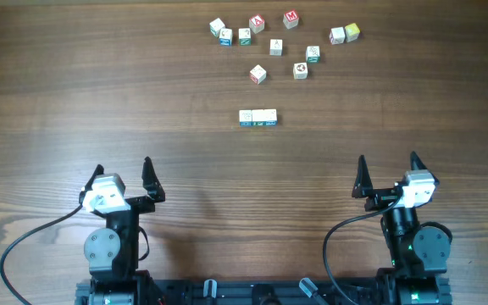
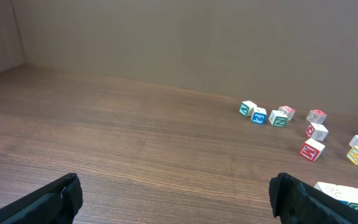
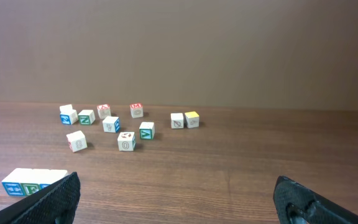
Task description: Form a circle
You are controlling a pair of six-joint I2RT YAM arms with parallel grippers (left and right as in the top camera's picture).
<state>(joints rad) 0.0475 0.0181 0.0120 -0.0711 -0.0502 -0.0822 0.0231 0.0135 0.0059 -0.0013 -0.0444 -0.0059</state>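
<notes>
Overhead, the left gripper (image 1: pixel 123 167) and right gripper (image 1: pixel 388 159) stand with jaws spread wide, gripping nothing, with open wooden table (image 1: pixel 58 85) around both. Ahead and between them lies a short row of touching cubes (image 1: pixel 257 118). Farther ahead, white lettered toy cubes (image 1: pixel 276 47) lie scattered, not in a ring, short of a brown wall (image 3: pixel 179 50).

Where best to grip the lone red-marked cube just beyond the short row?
Come from above on the red-marked cube, gripping two opposite side faces. It sits flat, clear of the other cubes, but turned slightly, so the grip should probably be rotated to match.
</notes>
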